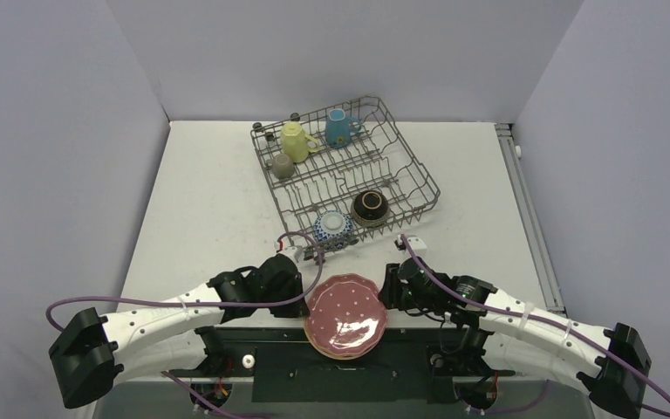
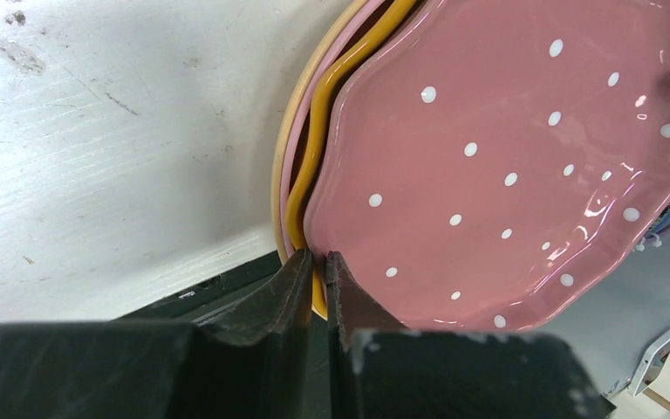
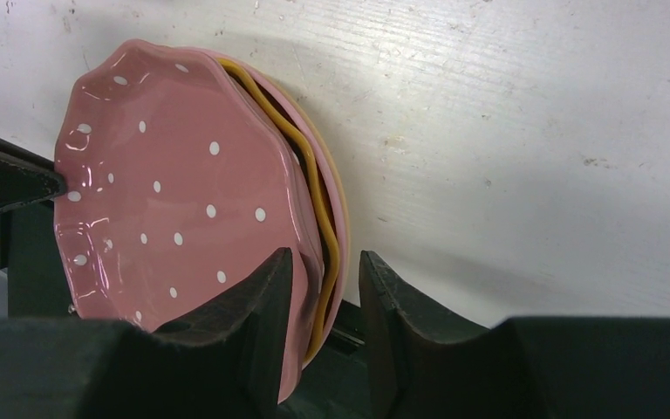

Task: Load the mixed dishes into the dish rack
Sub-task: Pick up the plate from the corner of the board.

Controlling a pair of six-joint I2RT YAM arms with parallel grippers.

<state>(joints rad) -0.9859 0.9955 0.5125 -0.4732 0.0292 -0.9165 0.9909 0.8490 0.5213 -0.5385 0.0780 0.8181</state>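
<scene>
Two claws on the plate stack (image 1: 342, 353) at the near table (image 1: 209, 201) edge: left gripper (image 2: 318, 262) pinched shut on the rim of the stack, right gripper (image 3: 327, 262) open, astride the edge of the pink dotted plate (image 3: 183, 192). Step looks like separating one plate; next needs a clean lift toward the dish rack (image 1: 340, 179) beyond. The lower plates are mostly hidden.

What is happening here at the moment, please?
Both arms are at the stack of scalloped plates on the near edge of the table, topped by a pink white-dotted plate. The left gripper is pinched on the stack's rim; the right gripper straddles the opposite rim, jaws apart. Three mugs and two bowls already sit in the grey wire dish rack.
</scene>
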